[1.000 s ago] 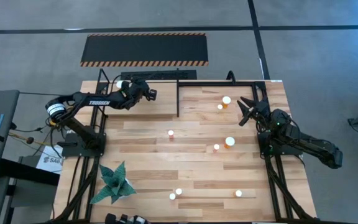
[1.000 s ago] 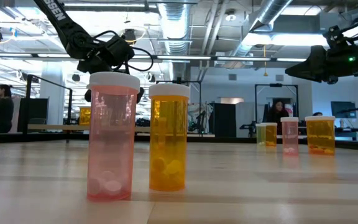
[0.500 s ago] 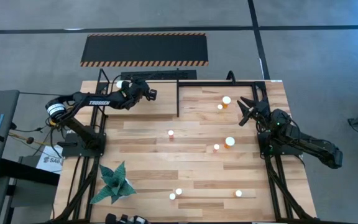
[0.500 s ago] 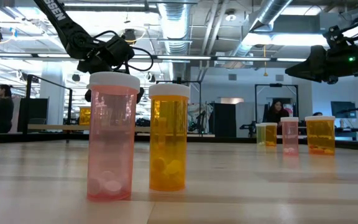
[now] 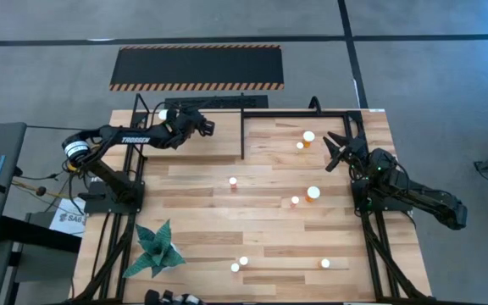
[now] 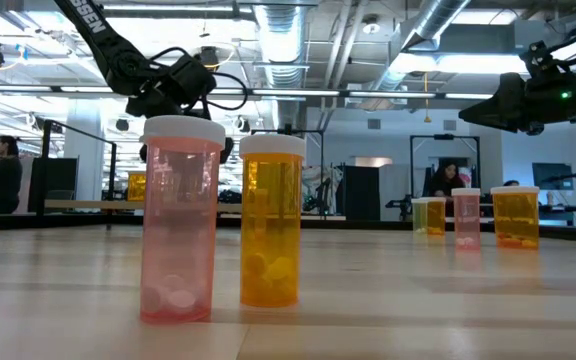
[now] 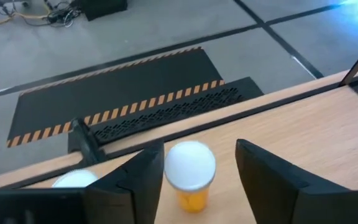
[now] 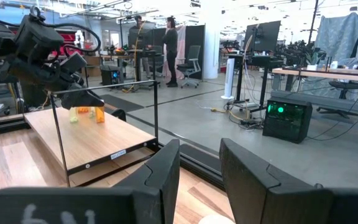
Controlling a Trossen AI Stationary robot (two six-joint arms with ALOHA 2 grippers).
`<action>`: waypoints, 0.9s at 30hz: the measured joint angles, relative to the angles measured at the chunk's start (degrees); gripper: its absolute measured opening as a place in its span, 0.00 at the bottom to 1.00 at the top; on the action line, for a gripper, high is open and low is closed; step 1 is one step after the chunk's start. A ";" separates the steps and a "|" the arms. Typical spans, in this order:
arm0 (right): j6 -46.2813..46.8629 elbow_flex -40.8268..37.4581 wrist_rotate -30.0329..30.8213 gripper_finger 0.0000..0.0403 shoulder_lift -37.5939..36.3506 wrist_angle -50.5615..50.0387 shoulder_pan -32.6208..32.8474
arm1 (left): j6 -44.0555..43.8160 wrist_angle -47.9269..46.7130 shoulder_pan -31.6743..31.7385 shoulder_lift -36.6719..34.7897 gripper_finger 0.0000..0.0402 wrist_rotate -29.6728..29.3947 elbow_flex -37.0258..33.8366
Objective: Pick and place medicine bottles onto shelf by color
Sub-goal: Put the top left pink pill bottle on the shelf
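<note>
An orange medicine bottle [image 7: 191, 177] with a white cap stands upright on the wooden shelf [image 7: 303, 130] at the table's far left. My left gripper [image 7: 199, 148] is open, slanting down, with one finger on either side of this bottle. A second white-capped bottle [image 5: 163, 113] stands close beside it on the shelf. Several more bottles stand on the table, among them a pink one [image 6: 180, 220] and an orange one [image 6: 270, 220] near the front edge. My right gripper [image 5: 329, 151] waits level at the table's right side, slightly open with nothing in it. My left gripper has one finger [image 7: 145, 177] right against the side of the orange bottle's white cap [image 7: 173, 163]; I cannot tell whether it touches. The other finger stands clear of the cap. The bottle stands upright on the shelf.
Black rails and a post [image 5: 242, 135] frame the shelf. A green leafy plant stands at the table's near left. Bottles stand in groups at the middle right [image 5: 313, 193] and far right [image 5: 309, 136]. A hazard-striped black panel [image 5: 197, 68] lies beyond the table.
</note>
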 joint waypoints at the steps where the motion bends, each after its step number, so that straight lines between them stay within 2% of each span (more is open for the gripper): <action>1: 0.02 0.00 0.00 0.34 0.01 0.00 0.01 | 0.24 0.45 0.00 0.00 0.48 0.18 0.00; 11: 0.01 0.00 -0.02 0.35 0.01 -0.01 -0.01 | 1.32 1.49 -0.02 -1.66 0.51 -0.38 0.00; 18: 0.00 0.00 -0.02 0.34 0.01 0.00 -0.01 | 5.39 1.45 -0.69 -7.51 0.51 -0.05 0.00; 27: 0.00 0.00 -0.02 0.34 -0.01 0.00 -0.01 | 10.91 2.20 -7.56 -12.90 0.51 11.51 0.00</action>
